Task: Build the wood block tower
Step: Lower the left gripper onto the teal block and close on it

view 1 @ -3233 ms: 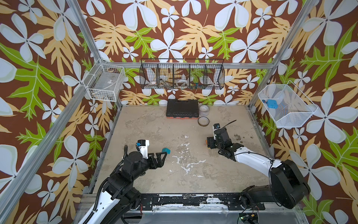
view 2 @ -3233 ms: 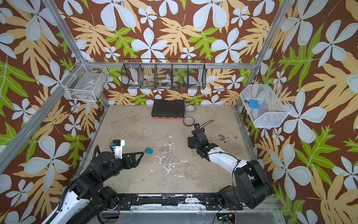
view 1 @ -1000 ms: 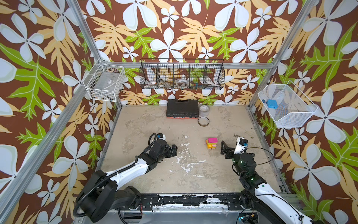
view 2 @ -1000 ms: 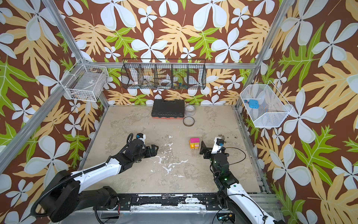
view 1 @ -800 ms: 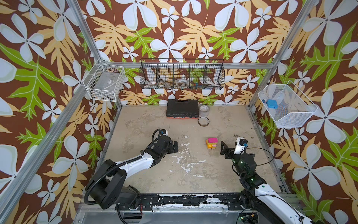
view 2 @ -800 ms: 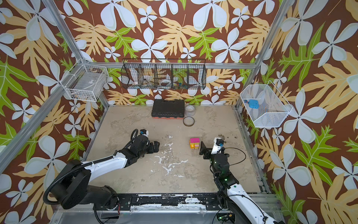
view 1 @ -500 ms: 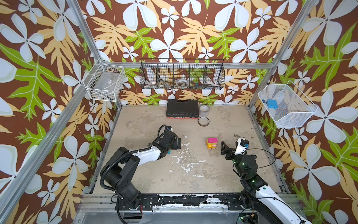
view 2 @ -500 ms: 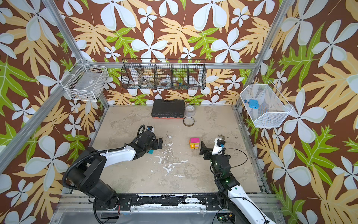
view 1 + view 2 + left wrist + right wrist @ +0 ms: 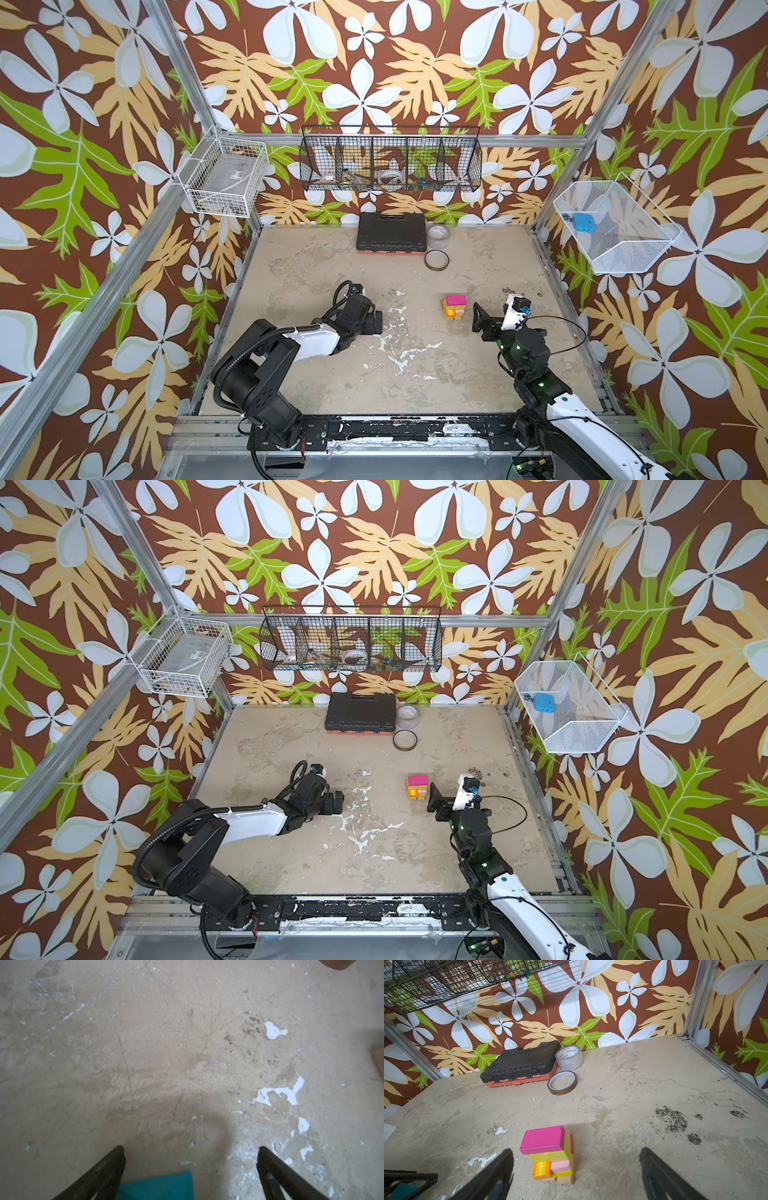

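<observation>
The wood block tower [image 9: 454,306] [image 9: 417,786] stands right of the table's middle. In the right wrist view the tower [image 9: 548,1155] shows a magenta block on top, then yellow-green, pink and orange blocks on a tan plank. My right gripper [image 9: 482,316] [image 9: 576,1150] is open just in front and to the right of the tower, not touching it. My left gripper [image 9: 376,322] [image 9: 190,1149] is open low over the table left of centre. The teal block [image 9: 158,1185] lies between its fingers, loose. In both top views the gripper hides that block.
A black case [image 9: 392,232], a clear tape roll [image 9: 439,236] and a brown tape ring [image 9: 436,260] lie at the back. Wire baskets [image 9: 390,164] hang on the walls. White chipped patches [image 9: 399,353] mark the table's middle.
The left arm has reached out over the teal block, which now sits between its open fingers. The right gripper has backed off the tower and has held still for the last second.
</observation>
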Tool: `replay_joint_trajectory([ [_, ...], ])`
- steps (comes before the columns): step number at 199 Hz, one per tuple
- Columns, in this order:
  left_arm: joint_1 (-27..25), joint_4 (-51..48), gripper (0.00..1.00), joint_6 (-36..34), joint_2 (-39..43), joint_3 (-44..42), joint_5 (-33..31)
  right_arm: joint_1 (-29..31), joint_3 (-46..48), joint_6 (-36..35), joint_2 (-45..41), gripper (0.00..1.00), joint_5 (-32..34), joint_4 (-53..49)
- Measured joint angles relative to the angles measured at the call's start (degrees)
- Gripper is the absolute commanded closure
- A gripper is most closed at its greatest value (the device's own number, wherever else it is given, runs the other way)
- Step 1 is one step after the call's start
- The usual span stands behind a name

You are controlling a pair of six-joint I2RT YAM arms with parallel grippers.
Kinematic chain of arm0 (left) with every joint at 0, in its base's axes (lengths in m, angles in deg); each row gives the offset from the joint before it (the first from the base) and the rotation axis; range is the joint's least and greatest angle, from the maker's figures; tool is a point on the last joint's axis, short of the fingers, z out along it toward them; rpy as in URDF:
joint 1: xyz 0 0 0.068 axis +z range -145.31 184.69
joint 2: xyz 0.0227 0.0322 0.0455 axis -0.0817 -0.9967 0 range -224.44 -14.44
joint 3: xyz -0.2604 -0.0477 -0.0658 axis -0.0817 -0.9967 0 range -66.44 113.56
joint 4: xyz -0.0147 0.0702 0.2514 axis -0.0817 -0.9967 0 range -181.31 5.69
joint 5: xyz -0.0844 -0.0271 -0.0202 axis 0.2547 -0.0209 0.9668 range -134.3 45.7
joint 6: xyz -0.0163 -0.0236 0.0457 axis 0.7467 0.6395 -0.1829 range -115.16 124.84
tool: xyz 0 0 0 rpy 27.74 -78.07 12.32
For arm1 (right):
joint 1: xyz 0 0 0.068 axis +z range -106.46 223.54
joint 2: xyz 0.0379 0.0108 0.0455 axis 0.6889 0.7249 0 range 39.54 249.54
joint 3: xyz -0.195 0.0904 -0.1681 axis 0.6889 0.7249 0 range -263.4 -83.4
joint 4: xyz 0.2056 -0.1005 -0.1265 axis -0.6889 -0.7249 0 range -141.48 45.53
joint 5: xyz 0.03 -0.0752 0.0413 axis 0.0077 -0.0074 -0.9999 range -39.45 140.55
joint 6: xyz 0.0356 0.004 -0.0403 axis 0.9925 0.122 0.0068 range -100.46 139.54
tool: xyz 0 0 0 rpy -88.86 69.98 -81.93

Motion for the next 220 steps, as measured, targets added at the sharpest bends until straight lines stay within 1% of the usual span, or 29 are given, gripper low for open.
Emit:
replay_joint_trajectory([
  [41, -0.3, 0.9, 0.00, 0.9, 5.2, -4.2, 3.9, 0.0, 0.0, 0.0, 0.0, 0.06, 0.0, 0.0],
  [73, -1.8, 1.6, 0.01, 1.1, 5.7, -5.3, 6.1, 0.0, 0.0, 0.1, 0.0, 0.06, 0.0, 0.0],
  [80, -2.3, 1.8, 0.02, 1.2, 5.7, -5.3, 6.4, 0.0, 0.0, 0.2, 0.0, 0.06, 0.0, 0.0],
  [100, -3.3, 1.8, 0.10, 1.4, 5.7, -5.3, 6.3, 0.0, 0.0, 0.2, 0.0, 0.06, 0.0, 0.0],
  [117, -3.9, 1.7, 0.28, 1.9, 5.5, -5.2, 5.2, 0.0, 0.0, 0.2, 0.0, 0.06, 0.0, 0.0],
  [154, -5.3, 0.1, 0.54, 2.1, 4.0, -4.5, 1.2, 0.0, 0.0, 0.2, 0.0, 0.06, 0.0, 0.0],
  [187, -6.8, -0.6, 0.56, 2.1, 3.3, -4.1, -2.3, 0.0, 0.0, 0.2, 0.2, 0.06, 0.0, 0.0],
  [220, -8.1, -1.6, 0.64, 2.2, 2.2, -3.2, -5.5, 0.0, 0.0, 0.2, 0.3, 0.06, 0.0, 0.0],
])
